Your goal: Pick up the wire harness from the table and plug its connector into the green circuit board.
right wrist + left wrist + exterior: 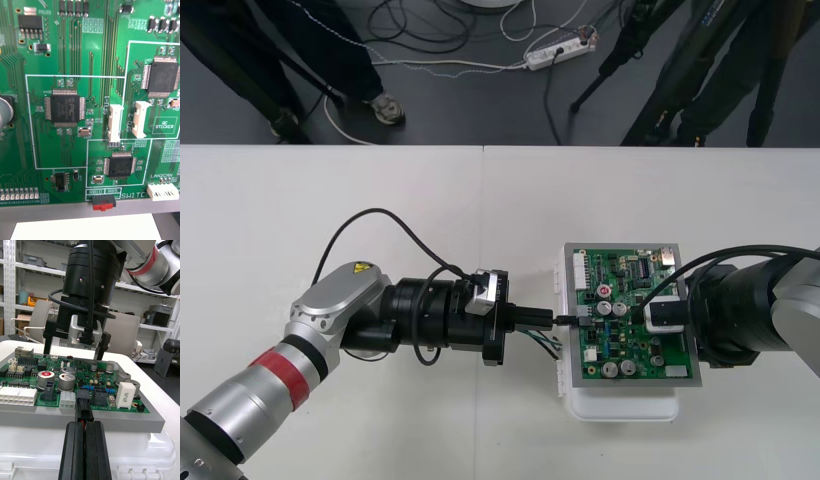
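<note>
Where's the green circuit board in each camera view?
Front view: green circuit board right of centre, left gripper at its edge.
Right wrist view: board close up, from above.
Left wrist view: board beyond that gripper's jaws, shut on the wire harness.
Shared landmark: white base beneath.

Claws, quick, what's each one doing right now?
Left claw: closed on the harness, at the board's edge.
Right claw: open, beside the board, holding nothing.

Left end effector clamps plug at board edge.
</note>
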Controlling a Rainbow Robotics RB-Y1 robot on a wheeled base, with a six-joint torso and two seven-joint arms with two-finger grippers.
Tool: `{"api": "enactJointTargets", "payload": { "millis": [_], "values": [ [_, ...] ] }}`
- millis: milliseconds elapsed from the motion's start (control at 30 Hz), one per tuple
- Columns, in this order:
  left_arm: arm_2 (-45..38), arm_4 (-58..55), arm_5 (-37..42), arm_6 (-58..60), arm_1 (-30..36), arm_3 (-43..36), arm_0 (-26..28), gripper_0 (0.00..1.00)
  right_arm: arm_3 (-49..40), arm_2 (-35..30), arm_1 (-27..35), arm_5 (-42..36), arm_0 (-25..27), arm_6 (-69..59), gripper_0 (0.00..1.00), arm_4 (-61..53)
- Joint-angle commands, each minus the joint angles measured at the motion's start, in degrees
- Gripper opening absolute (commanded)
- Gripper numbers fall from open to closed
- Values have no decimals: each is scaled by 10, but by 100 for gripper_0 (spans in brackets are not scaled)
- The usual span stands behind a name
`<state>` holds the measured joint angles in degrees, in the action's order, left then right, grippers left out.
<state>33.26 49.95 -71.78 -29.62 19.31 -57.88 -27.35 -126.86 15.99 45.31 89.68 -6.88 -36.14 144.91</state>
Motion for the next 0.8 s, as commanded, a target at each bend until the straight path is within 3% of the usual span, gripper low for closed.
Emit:
{"api": "enactJointTargets", "payload": {
  "millis": [33,800],
  "values": [
    [18,-6,15,-23,-17,-5,-24,0,-8,8,-6,3,-14,27,100,-4],
    [22,-7,37,-25,-29,-6,-31,0,-8,9,-6,3,-14,27,100,-5]
  ]
}}
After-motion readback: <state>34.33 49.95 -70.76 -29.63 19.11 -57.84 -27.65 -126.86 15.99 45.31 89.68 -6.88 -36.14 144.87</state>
